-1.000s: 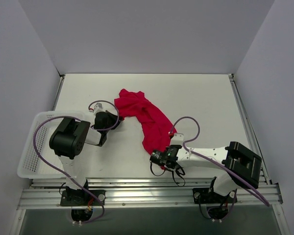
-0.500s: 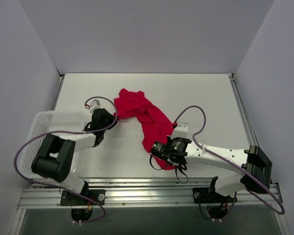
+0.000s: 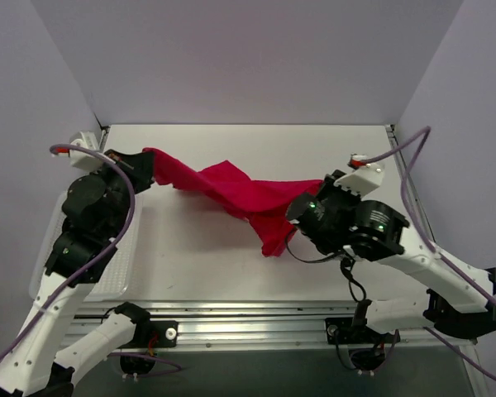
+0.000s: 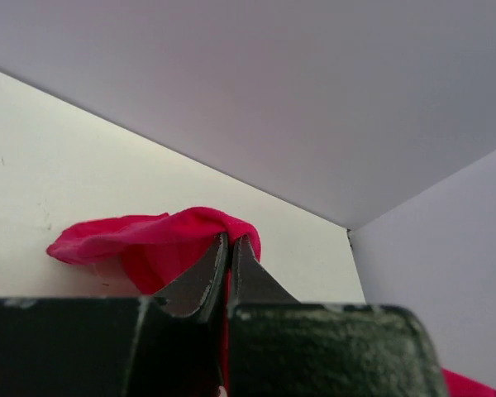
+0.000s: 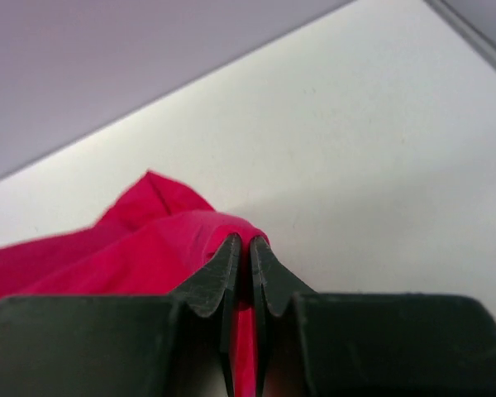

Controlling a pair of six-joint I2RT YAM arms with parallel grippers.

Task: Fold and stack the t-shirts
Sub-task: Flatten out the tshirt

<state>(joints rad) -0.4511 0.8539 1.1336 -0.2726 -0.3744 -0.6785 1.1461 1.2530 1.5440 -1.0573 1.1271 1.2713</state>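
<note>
The bright red t-shirt hangs stretched in the air between my two grippers, above the middle of the white table. My left gripper is raised at the left and shut on one end of the shirt. My right gripper is raised at the right and shut on the other end. A loose flap of cloth hangs down toward the table below the right gripper. The neck tag does not show.
A white mesh basket lies at the left edge of the table, mostly hidden under the left arm. Grey walls close off the back and both sides. A metal rail runs along the near edge.
Both arms have risen from the table and spread apart, left gripper to the back left, right gripper to the right. The shirt has been lifted off the table and pulled out into a long band.
</note>
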